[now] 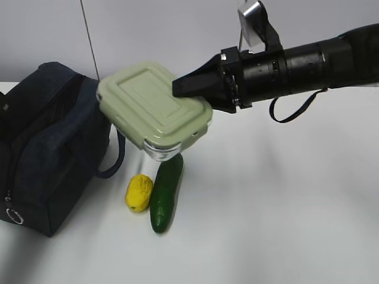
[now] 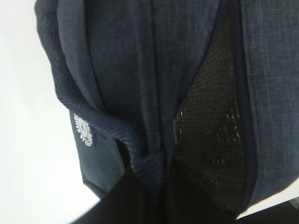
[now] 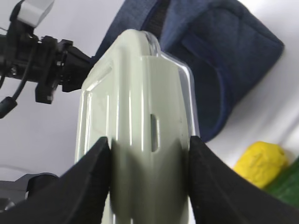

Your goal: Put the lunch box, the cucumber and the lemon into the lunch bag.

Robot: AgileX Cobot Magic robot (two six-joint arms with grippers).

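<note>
While the right gripper (image 1: 192, 87) lifts the lunch box (image 1: 153, 109), its base (clear) stays mostly hidden.

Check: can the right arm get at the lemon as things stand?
Probably not yet. Its fingers are clamped on the lunch box, held in the air near the lunch bag. The lemon lies uncovered on the table beside the cucumber, so the way looks free once the box is released.

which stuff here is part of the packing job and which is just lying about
Part of the job:
- lunch box, held clear of the table in the right pincer
- cucumber, on the table
- lemon, beside the cucumber
- lunch bag, top open, handle gripped by the left pincer

Just lying about:
- nothing that shows; only the white table
</note>
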